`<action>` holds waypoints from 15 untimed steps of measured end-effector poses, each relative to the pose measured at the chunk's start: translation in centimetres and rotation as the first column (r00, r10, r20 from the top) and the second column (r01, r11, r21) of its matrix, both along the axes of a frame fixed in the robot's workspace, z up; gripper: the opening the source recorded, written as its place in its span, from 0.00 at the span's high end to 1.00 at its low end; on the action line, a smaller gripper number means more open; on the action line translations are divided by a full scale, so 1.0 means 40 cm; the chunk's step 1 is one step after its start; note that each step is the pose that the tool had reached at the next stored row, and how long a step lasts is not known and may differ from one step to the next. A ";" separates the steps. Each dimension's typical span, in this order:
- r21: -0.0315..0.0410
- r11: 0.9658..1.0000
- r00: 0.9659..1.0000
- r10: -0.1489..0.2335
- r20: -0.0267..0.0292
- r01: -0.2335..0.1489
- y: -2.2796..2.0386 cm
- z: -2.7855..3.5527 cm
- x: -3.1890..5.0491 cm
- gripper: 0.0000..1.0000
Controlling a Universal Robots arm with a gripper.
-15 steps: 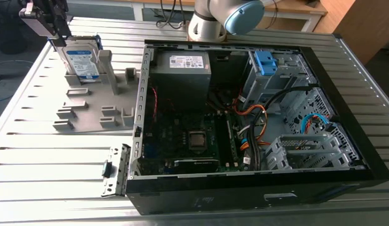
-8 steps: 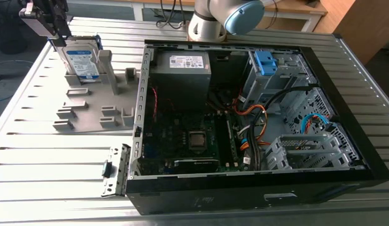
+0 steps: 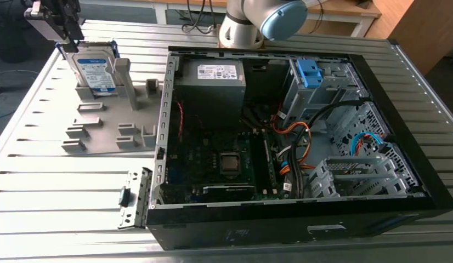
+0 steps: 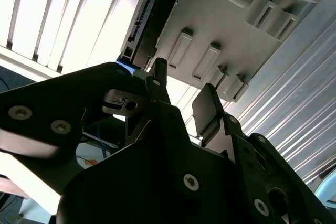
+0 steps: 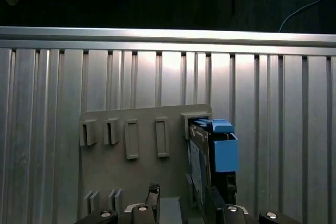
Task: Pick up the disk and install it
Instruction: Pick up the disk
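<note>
Pincer (image 4: 184,83), partly cropped, above upright disk (image 3: 95,68)

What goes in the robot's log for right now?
gripper: open, over disk | disk: upright in grey holder, outside computer case | installed: not yet

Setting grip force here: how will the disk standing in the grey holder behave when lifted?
Probably stiff: the disk is a flat, metal-looking block, unlikely to flex. Likely heavy for its size. Standing on edge in the grey holder, it may jam or tilt if pulled crookedly; its blue rails could be slippery.
</note>
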State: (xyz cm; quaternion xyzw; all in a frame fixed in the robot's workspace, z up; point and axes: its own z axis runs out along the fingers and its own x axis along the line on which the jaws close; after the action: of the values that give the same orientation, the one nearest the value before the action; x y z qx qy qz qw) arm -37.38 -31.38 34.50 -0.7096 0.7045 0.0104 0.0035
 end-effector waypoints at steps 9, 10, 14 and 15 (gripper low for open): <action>0.000 1.000 1.000 0.000 0.000 0.000 0.049 -0.002 0.000 0.53; 0.000 1.000 1.000 0.000 0.000 0.000 0.053 -0.002 0.000 0.53; 0.000 1.000 1.000 0.000 0.000 0.000 0.066 -0.002 0.000 0.53; 0.000 1.000 1.000 0.000 0.000 0.000 0.068 -0.002 0.000 0.53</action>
State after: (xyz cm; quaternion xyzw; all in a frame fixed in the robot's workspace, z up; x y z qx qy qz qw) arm -37.38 -28.65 34.40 -0.7096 0.7045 0.0104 0.0035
